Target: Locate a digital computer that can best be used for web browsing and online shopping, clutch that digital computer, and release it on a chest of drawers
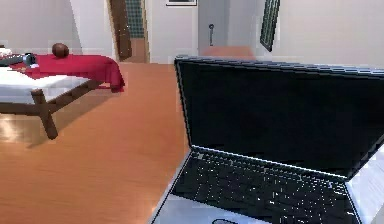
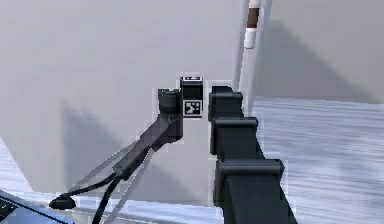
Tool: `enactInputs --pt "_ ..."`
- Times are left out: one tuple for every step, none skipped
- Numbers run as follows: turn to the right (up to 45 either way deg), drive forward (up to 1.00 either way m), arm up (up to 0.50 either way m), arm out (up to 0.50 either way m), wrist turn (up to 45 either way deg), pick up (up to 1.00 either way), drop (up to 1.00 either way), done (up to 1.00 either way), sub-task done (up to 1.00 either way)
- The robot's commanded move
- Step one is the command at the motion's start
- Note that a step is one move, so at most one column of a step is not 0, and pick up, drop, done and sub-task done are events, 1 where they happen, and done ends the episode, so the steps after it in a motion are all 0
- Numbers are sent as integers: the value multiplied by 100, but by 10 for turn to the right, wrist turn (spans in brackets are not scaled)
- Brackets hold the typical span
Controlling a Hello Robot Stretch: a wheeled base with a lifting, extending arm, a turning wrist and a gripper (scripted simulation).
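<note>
Forward view's right half is showing the laptop [image 1: 270, 110] looming very close, its lid standing nearly upright with the dark screen facing the camera and the keyboard lying toward the bottom edge. Its long axis is running across the view, the hinge line slanting slightly down to the right, and what is carrying it cannot be told. A white surface [image 1: 372, 188] is showing beside its right edge. Left of the laptop, bare orange wooden floor [image 1: 110, 150] is stretching away toward a far door [image 1: 122, 28] and a passage [image 1: 215, 45]. A wooden bed [image 1: 45, 92] with a red blanket [image 1: 85, 68] is bounding that floor at the left edge. In the arm side view, the dark arm [image 2: 245, 165] is rising before a plain grey wall [image 2: 90, 60]. The gripper [image 2: 85, 208] is reaching down to the left, its thin fingers ending near a dark laptop corner [image 2: 18, 212] at the bottom left. Whether it is holding anything cannot be told.
</note>
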Motion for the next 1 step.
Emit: enactInputs --pt "0 0 0 0 450 0 0 0 0"
